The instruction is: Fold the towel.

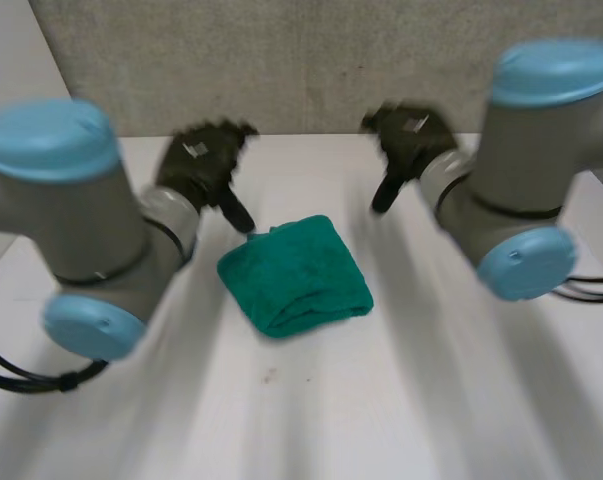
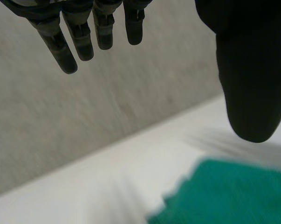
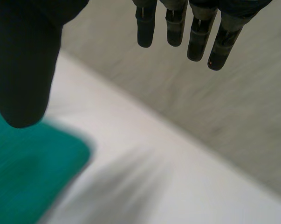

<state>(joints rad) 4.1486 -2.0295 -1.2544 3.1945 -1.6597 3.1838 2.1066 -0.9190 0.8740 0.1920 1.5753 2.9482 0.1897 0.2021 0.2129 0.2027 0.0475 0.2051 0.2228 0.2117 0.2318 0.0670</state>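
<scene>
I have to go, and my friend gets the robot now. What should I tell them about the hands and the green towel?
Black left hand: open, empty, hovering by the far corner of the soft green cloth towel.
Black right hand: open, empty, apart from the towel.
The towel lies in a folded bundle on the flat white table.
Done: the fold, it seems.
Left: perhaps only neatening it.

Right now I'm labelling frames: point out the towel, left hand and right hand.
towel (image 1: 296, 275): head view, middle of folded top.
left hand (image 1: 203, 160): head view, palm.
right hand (image 1: 413, 135): head view, palm.
</scene>
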